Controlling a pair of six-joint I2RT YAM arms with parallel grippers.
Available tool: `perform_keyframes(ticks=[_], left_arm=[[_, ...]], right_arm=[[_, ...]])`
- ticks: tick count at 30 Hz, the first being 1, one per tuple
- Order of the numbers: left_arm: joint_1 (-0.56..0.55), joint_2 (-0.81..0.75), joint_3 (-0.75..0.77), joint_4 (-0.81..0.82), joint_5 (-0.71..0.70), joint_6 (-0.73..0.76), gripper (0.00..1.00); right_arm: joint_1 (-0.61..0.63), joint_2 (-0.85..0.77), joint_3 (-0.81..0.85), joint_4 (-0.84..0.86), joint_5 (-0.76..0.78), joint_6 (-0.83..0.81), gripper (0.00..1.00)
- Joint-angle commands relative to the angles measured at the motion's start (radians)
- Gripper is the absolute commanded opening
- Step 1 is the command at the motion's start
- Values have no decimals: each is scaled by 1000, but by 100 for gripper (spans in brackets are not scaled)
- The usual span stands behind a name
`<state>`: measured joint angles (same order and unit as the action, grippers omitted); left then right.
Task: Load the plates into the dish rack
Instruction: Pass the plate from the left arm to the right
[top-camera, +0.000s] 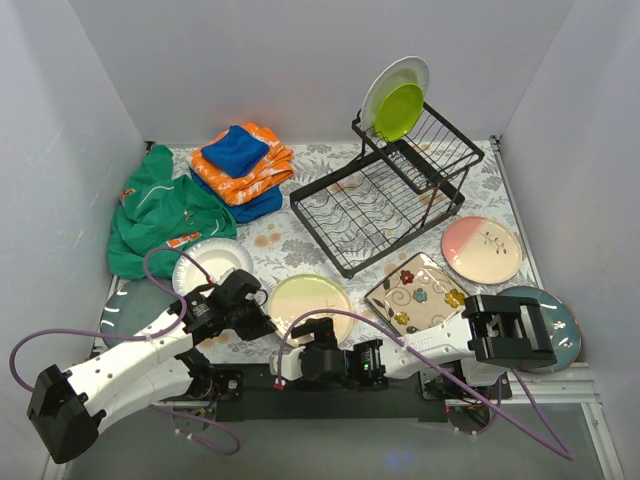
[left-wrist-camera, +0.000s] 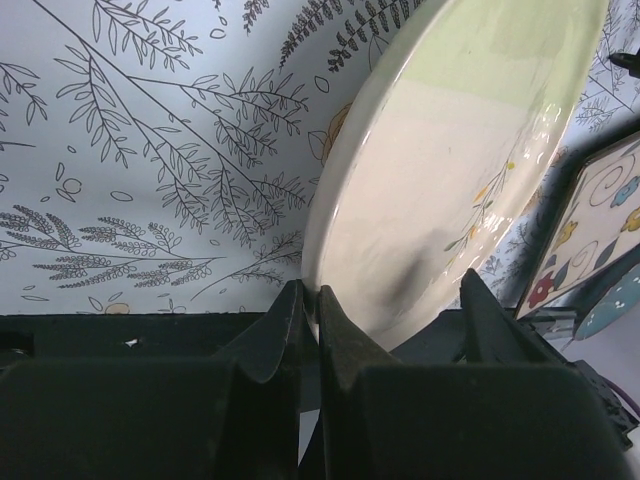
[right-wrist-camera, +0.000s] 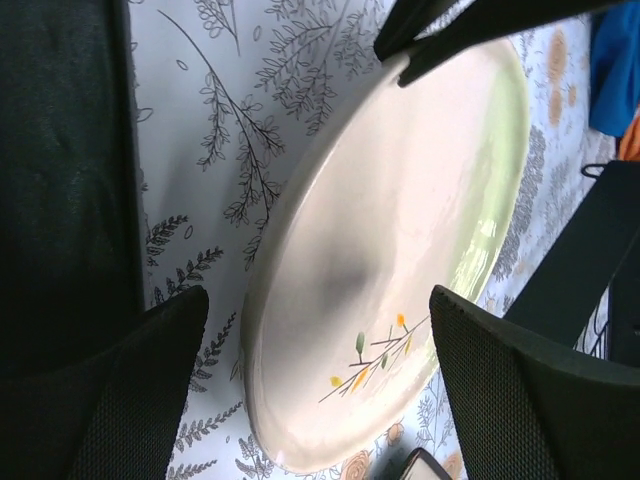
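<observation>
Top view, rack (top-camera: 385, 200): it stands in the far middle of the table; a white plate (top-camera: 393, 80) and a lime plate (top-camera: 398, 112) stand on edge in its raised part
Top view, other plates: the cream plate (top-camera: 310, 298) lies in front of the rack, the square plate (top-camera: 415, 293) just right of it, the pink plate (top-camera: 482, 249) further right
Top view, left gripper (top-camera: 265, 322): at the left rim of the cream plate
Top view, right gripper (top-camera: 300, 340): at the near rim of this plate
Left wrist view, left gripper (left-wrist-camera: 310, 295): jaws nearly closed, most likely with the rim of the cream plate (left-wrist-camera: 430, 200) between them
Right wrist view, right gripper (right-wrist-camera: 318, 300): jaws wide apart and holding nothing; the cream plate (right-wrist-camera: 400, 200) shows between the two fingers
Right wrist view, left gripper (right-wrist-camera: 400, 60): its closed tip is at the far rim of the cream plate
</observation>
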<state>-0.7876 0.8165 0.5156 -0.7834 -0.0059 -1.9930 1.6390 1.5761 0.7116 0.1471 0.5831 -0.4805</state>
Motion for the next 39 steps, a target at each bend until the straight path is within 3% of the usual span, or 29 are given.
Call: perform_keyframes(ticks=[1,9,11,12,14,18,23,25,26,27,30,39], left_arm=[[2,-28,55,35,38,-601,0],[2,-48,46,39,37,-615,0],[2,-59,44,36,37,-619,0],[2,-62,43,35,35,-619,0],[2,-69,41,32,35,-622,0],[2,-83,34,26,35,-625,0],[2,-100,20,1,44,-633,1],[2,-117,12,-13,46,-642,9],[2,-123,3,-29,49,-647,26],[2,-132,-2,-37,49,-652,33],[2,-140,-25,-50,46,-664,46],[2,-83,-54,84,20,-632,50]], right_arm=[[33,10,-53,190,153,23,92],[88,45,-86,261,210,8,77],[94,64,-83,261,208,5,61],[99,68,-77,259,210,2,42],[105,71,-72,259,207,-3,24],[117,65,-73,259,205,-9,10],[119,30,-74,258,208,-9,6],[119,13,-72,258,213,-10,1],[117,6,-73,258,215,-10,1],[114,-7,-74,258,215,-10,1],[104,-24,-77,258,204,-1,1],[88,-65,-58,256,182,25,1]])
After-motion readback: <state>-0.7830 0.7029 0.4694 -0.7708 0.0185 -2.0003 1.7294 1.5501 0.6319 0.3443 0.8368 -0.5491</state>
